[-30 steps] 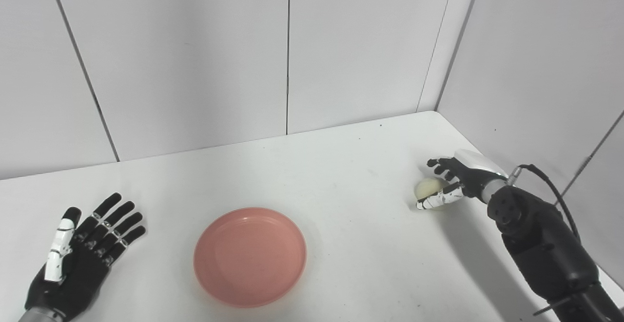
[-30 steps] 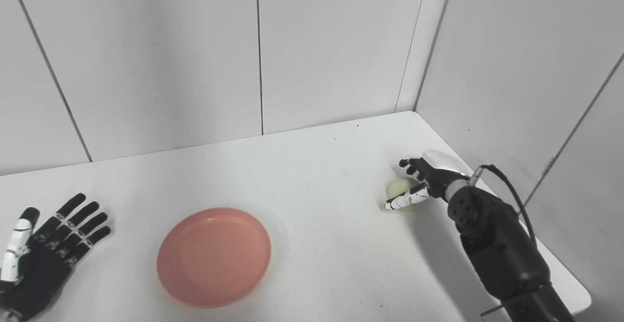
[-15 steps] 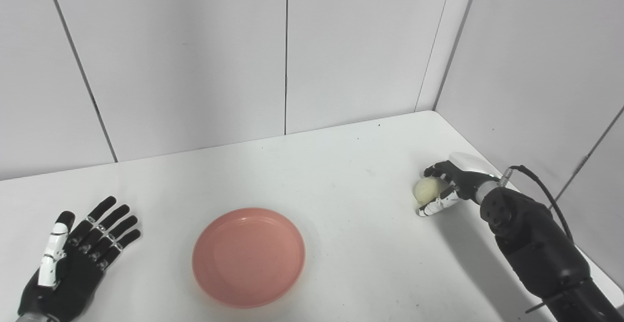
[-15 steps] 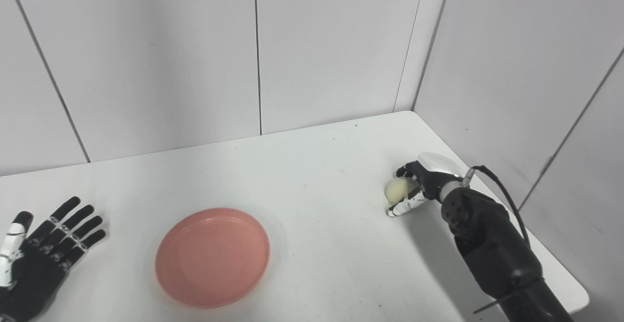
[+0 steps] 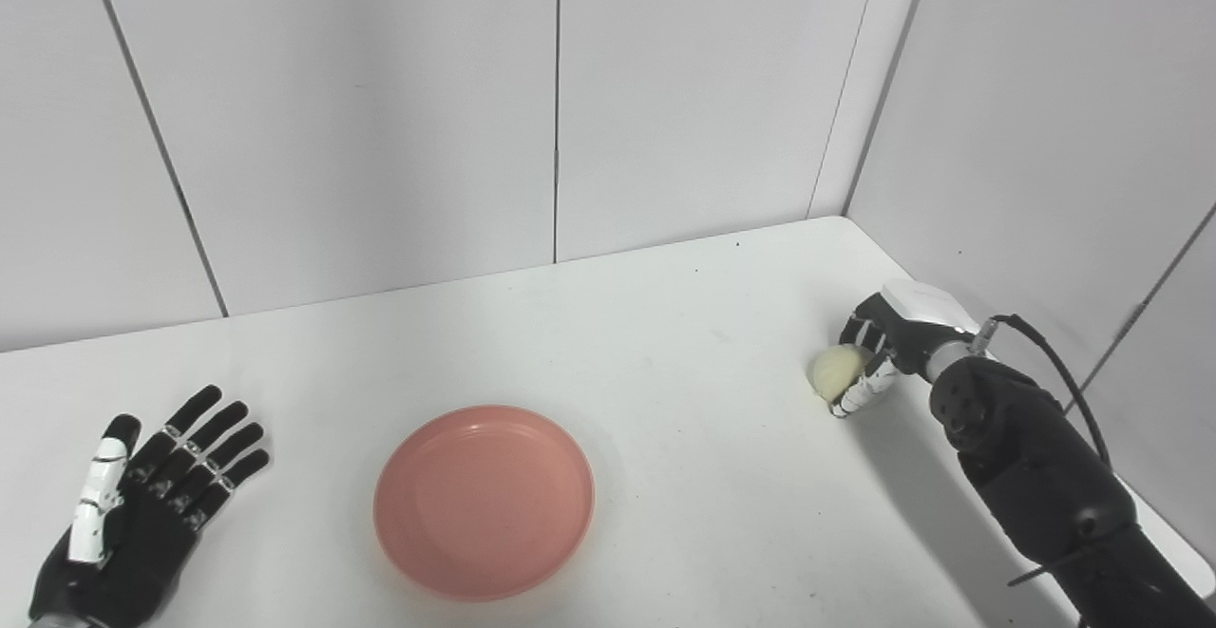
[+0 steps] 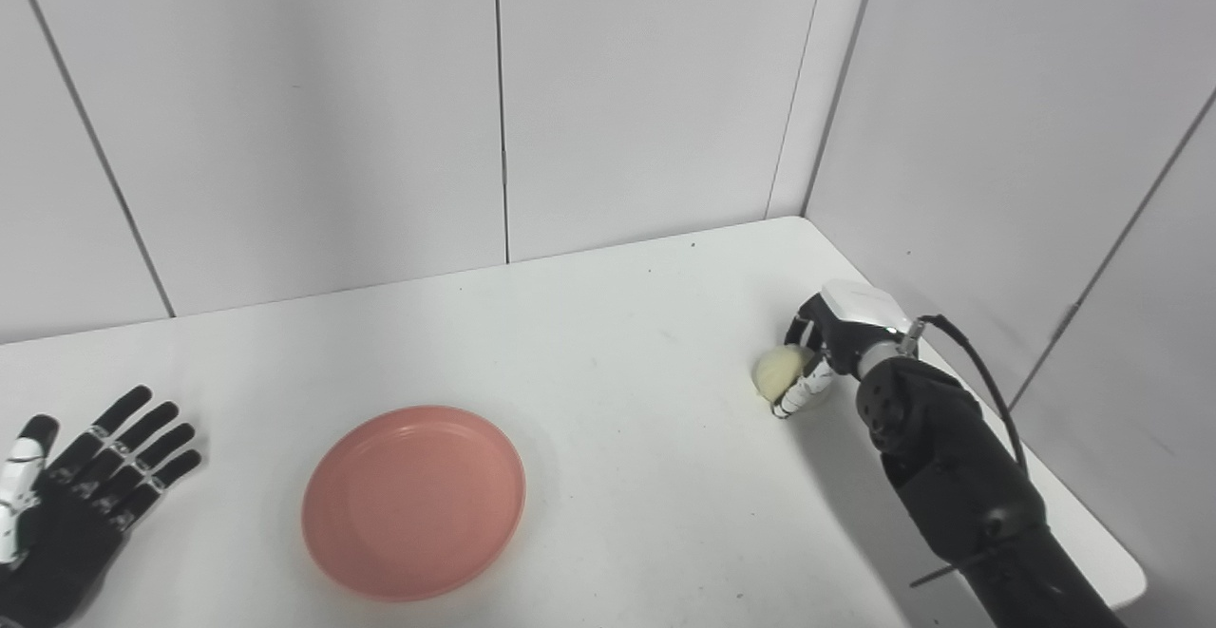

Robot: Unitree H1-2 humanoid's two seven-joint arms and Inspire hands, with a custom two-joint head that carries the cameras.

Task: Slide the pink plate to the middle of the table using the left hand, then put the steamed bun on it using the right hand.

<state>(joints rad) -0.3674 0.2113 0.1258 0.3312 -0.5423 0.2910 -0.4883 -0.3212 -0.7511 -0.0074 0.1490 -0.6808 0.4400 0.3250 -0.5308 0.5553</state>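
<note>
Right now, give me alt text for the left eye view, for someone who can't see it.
The robot's right hand grips a pale steamed bun near the right edge of a white table. An empty pink plate sits near the front middle, and the left hand rests open at far left.

Bright, even light; soft shadows

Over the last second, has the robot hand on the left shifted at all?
Yes. The left robot hand has drawn back toward the near table edge, away from the pink plate, which stayed put. Its fingers are spread and hold nothing.
</note>
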